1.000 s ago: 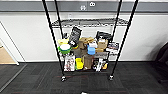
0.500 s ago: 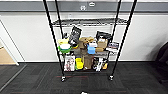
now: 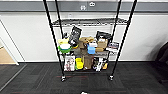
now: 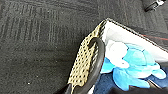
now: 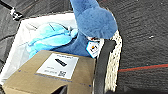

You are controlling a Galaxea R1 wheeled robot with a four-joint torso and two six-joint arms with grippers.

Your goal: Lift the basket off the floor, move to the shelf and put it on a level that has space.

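Observation:
The black wire shelf (image 3: 53, 40) stands straight ahead against a white wall, on dark grey carpet floor (image 3: 37, 80). Its upper level (image 3: 90, 22) is bare, while the two lower tiers are crowded with boxes, packets and yellow items. The woven beige basket (image 4: 83, 65) has my left gripper (image 4: 92, 53) open beside its side wall. My right gripper (image 5: 105, 55) is open over the opposite rim of the basket (image 5: 113, 65). Inside lie a blue plush toy (image 5: 92, 22) and a brown cardboard box (image 5: 55, 72). The basket appears to stand on the carpet.
Tan wooden flooring (image 3: 6, 56) begins at the far left behind a threshold. A dark bulky object (image 3: 163, 57) stands at the right edge. The shelf rests on small casters (image 3: 63, 78). A red line (image 5: 142, 68) crosses the carpet under the basket.

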